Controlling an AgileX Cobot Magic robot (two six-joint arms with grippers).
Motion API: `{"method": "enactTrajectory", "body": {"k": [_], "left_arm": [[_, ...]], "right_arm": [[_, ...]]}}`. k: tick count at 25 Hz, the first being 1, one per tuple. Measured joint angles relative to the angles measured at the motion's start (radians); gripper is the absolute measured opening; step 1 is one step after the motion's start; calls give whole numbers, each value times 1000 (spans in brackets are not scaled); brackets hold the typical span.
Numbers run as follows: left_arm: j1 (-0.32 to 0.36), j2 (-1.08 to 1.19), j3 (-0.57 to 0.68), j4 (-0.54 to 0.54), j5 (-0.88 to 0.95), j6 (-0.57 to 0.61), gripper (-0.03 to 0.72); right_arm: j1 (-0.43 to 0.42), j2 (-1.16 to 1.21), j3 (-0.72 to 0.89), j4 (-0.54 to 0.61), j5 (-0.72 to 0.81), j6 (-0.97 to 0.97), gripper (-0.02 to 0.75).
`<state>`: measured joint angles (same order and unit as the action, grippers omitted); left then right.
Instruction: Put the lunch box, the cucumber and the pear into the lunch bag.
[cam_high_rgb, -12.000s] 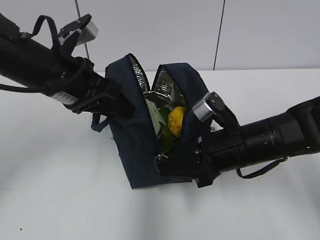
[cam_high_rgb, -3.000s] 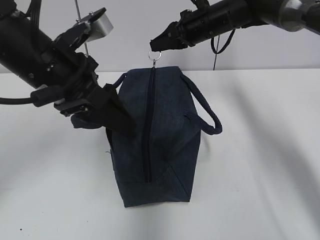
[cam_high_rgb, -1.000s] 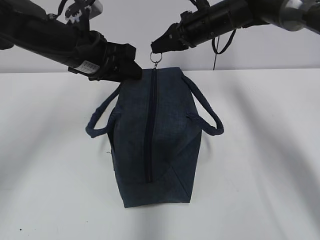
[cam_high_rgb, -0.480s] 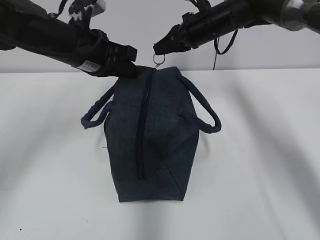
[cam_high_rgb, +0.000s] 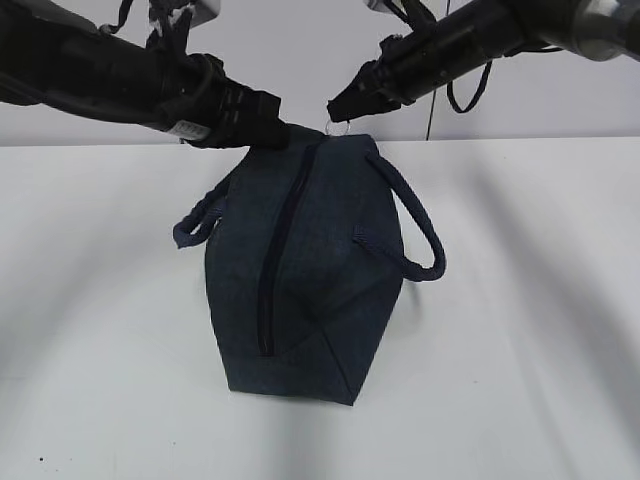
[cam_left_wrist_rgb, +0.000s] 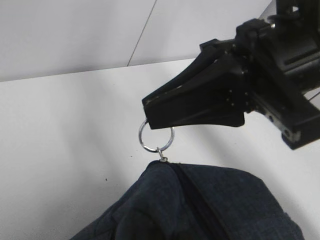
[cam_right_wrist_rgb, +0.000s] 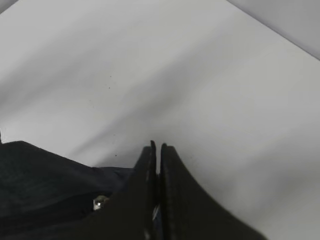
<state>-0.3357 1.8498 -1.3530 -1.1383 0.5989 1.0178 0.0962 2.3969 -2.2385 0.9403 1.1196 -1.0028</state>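
The dark navy lunch bag (cam_high_rgb: 320, 260) stands on the white table, its zipper closed along the whole top. My right gripper (cam_high_rgb: 340, 106) is shut on the silver ring pull (cam_high_rgb: 338, 125) at the bag's far end. The left wrist view shows the ring (cam_left_wrist_rgb: 156, 136) pinched in those jaws above the bag (cam_left_wrist_rgb: 215, 205). The right wrist view shows the closed fingertips (cam_right_wrist_rgb: 156, 147). My left gripper (cam_high_rgb: 272, 135) presses into the bag's far top corner and seems to pinch the bunched fabric. The lunch box, the cucumber and the pear are hidden.
The bag's loop handles hang at the right (cam_high_rgb: 415, 220) and the left (cam_high_rgb: 200, 225). The white table (cam_high_rgb: 520, 330) spreads around the bag. A pale wall with a dark cable (cam_high_rgb: 432, 110) stands behind.
The bag, open 12 s ago with the pear showing, is zipped shut. In the last second both grippers shifted right and the bag's far end swung right with them.
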Motion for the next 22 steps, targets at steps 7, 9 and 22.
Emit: {"method": "enactTrajectory", "body": {"k": [7, 9, 22], "left_arm": [[0, -17, 0, -52, 5, 69, 8], [0, -26, 0, -55, 6, 72, 8], [0, -35, -20, -45, 34, 75, 7]], "right_arm": [[-1, 17, 0, -37, 14, 27, 6], [-1, 33, 0, -43, 14, 33, 6], [-12, 79, -3, -50, 9, 68, 6]]}}
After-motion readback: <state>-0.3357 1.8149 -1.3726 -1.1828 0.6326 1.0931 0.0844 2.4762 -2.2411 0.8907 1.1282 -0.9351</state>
